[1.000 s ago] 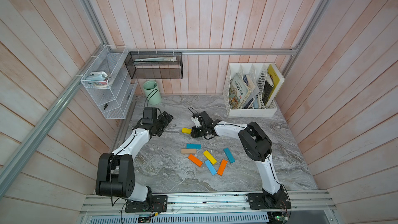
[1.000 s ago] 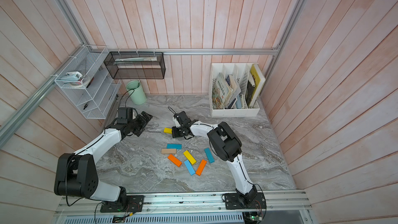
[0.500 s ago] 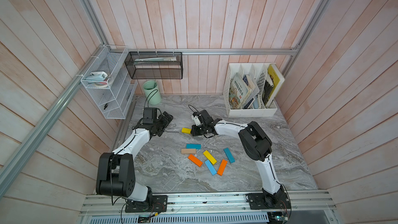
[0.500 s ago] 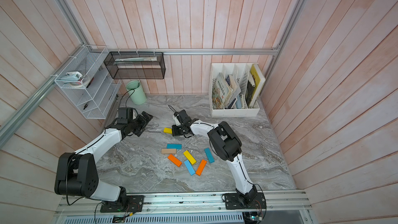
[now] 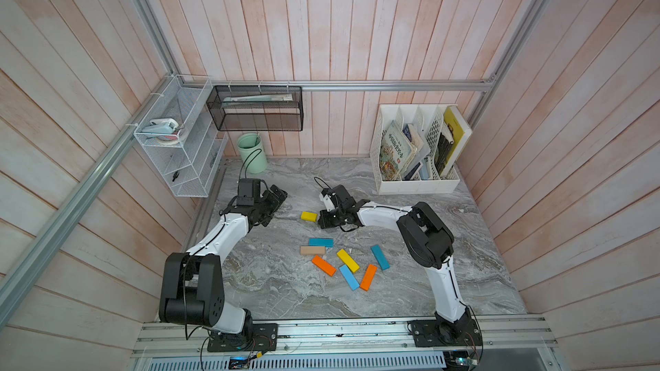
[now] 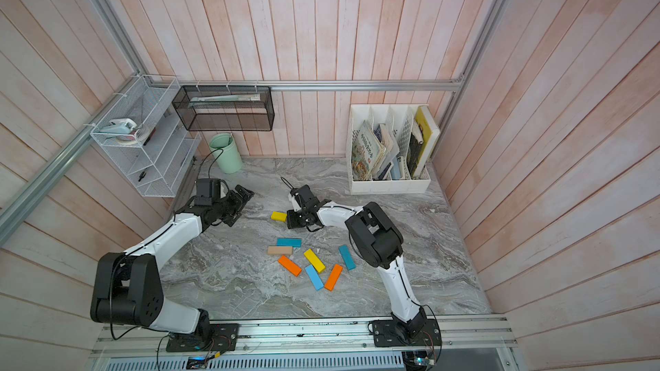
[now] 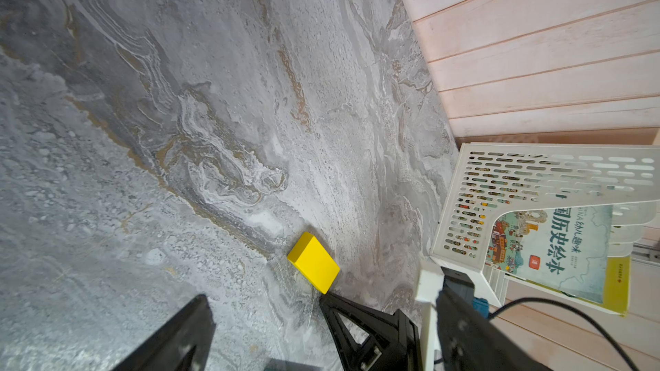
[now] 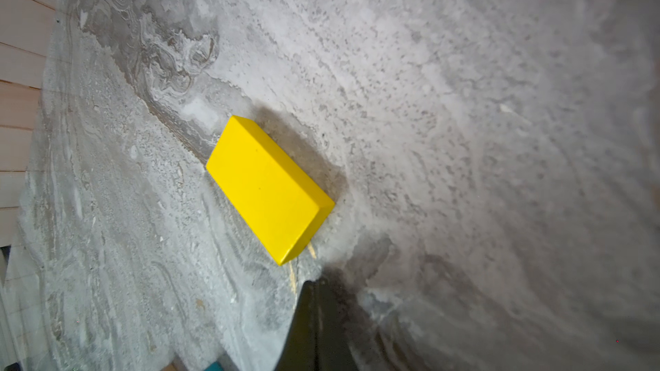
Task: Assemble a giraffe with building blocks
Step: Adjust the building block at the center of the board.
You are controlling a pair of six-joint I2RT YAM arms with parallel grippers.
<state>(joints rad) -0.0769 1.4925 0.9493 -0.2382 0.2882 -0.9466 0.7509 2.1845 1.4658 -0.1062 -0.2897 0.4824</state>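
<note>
Right fingers (image 8: pixel 314 322) pressed together, just beside yellow block (image 8: pixel 268 190), likely to push it | left fingers (image 7: pixel 178 333) spread, empty | block 12 o'clock of other blocks (image 5: pixel 348 260), maybe head.

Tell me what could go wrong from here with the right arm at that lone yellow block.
1. The right gripper is shut, with its tip by one corner of the yellow block. A nudge there may spin the block rather than slide it straight.
2. The teal block and tan block lie close by. A low sweep toward them could knock them out of place.
</note>
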